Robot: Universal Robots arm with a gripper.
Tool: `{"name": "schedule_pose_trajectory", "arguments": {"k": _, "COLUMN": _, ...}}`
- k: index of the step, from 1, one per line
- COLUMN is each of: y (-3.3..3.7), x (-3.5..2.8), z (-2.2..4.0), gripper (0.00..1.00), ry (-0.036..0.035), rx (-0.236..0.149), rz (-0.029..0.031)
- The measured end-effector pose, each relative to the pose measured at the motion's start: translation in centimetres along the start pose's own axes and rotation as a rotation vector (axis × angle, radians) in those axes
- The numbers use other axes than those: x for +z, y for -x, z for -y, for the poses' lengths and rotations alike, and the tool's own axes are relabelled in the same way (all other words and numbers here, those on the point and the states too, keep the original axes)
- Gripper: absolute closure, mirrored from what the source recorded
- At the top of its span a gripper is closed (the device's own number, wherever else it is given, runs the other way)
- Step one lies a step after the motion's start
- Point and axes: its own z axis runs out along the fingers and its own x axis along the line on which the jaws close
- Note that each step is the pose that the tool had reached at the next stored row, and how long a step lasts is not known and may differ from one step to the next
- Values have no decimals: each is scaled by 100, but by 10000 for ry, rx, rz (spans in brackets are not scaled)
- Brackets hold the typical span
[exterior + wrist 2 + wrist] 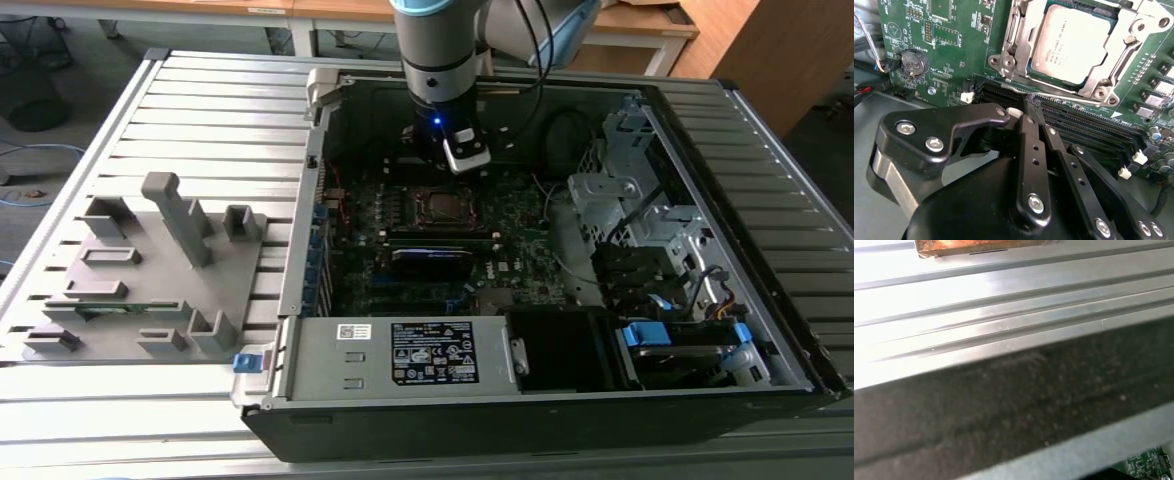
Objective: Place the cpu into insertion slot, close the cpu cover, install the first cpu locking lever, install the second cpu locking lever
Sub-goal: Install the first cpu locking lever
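The ribbed metal table point(214, 110) carries two things directly – a grey moulded holder tray point(127, 300) at the exterior view's left, an open computer case point(561, 425) beside it.

An open black computer case point(534, 425) lies on the slatted metal worktop point(214, 110), with a grey moulded fixture point(134, 285) just beside it on the exterior view's left and a labelled power supply box point(400, 360) inside.
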Motion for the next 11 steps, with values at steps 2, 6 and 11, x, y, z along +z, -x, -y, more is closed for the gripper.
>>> {"name": "schedule_pose_trajectory", "arguments": {"k": 2, "y": 0, "x": 0, "z": 0, "gripper": 90, "ry": -1, "rx": 0, "rz": 2}}
{"name": "schedule_pose_trajectory", "arguments": {"k": 6, "y": 1, "x": -5, "z": 0, "gripper": 90, "ry": -4, "rx": -1, "rz": 2}}
{"name": "schedule_pose_trajectory", "arguments": {"k": 11, "y": 15, "x": -92, "z": -19, "gripper": 90, "ry": -1, "rx": 0, "rz": 4}}
